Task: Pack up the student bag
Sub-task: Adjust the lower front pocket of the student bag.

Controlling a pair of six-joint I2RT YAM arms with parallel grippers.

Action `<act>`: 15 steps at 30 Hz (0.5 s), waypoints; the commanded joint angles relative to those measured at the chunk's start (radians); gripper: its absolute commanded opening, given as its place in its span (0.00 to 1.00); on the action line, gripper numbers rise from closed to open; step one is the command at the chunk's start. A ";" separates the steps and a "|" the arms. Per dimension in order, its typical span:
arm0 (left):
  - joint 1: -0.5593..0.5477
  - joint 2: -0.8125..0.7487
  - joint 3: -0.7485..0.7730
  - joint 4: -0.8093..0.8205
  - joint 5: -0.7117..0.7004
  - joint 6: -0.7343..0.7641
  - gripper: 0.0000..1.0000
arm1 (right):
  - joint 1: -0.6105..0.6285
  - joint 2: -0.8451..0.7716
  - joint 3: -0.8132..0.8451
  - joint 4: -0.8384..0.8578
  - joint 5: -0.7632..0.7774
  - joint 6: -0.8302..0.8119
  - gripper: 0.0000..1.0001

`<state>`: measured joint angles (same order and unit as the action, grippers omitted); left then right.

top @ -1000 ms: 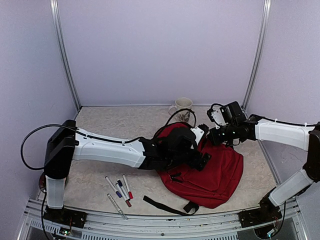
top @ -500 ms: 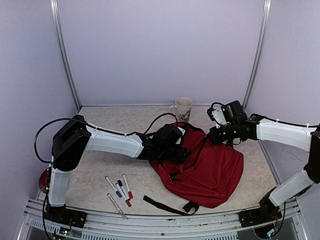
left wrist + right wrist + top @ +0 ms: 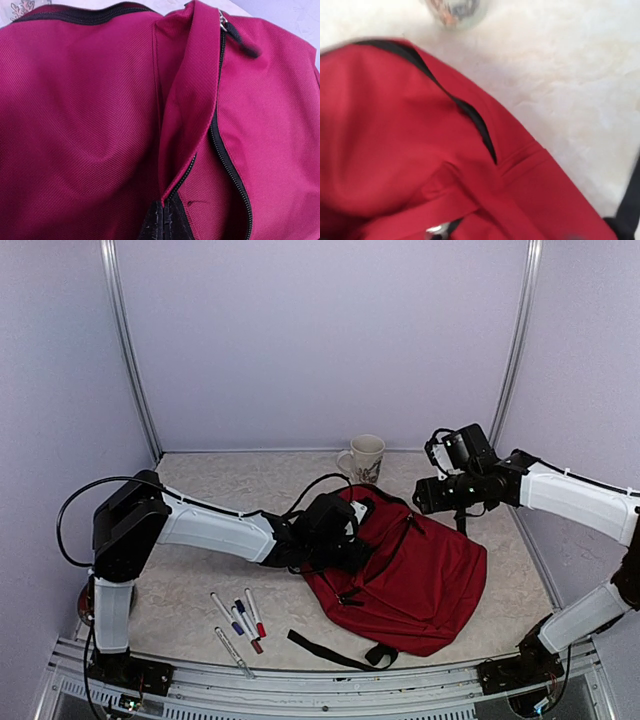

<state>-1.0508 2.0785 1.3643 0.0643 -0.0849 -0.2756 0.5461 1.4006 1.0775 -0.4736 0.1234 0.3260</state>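
Low over the table (image 3: 220,490), the left arm is reaching from its base in a long, nearly flat line toward the middle, its wrist tipping down so that the left gripper (image 3: 345,545) is pressing onto the left side of the student bag (image 3: 420,580). Its jaws are sitting pressed together. The left wrist camera is filling with red cloth and a raised fold beside a black zipper, but whether any cloth is caught between the jaws cannot be told.

The right arm is rising from its base and bending inward at the elbow, its forearm running toward the centre, and it is holding the right gripper (image 3: 422,497) above the bag's far-right corner, apart from the cloth. Its jaws are spread, though its own view is blurring and showing no fingers.

One bag is lying flat at the centre-right of the table, with one loose black strap (image 3: 325,652) trailing at its near edge. One mug (image 3: 365,455) is standing just behind it. A cluster of markers (image 3: 240,620), four or perhaps five, is lying near the front left.
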 commanded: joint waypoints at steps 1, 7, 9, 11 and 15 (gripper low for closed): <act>-0.006 -0.022 -0.021 0.049 0.025 -0.024 0.00 | 0.129 -0.091 0.022 -0.092 0.177 0.216 0.88; -0.005 -0.024 -0.017 0.054 0.012 -0.033 0.00 | 0.277 -0.037 -0.121 0.000 0.172 0.496 0.88; -0.006 -0.027 -0.018 0.053 0.014 -0.033 0.00 | 0.287 0.011 -0.138 0.040 0.152 0.534 0.86; -0.006 -0.030 -0.019 0.052 0.013 -0.034 0.00 | 0.288 0.050 -0.156 0.084 0.135 0.553 0.85; -0.006 -0.043 -0.035 0.058 0.007 -0.039 0.00 | 0.289 0.120 -0.167 0.131 0.160 0.547 0.76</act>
<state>-1.0534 2.0785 1.3495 0.0963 -0.0776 -0.3061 0.8295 1.4761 0.9173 -0.4194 0.2485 0.8131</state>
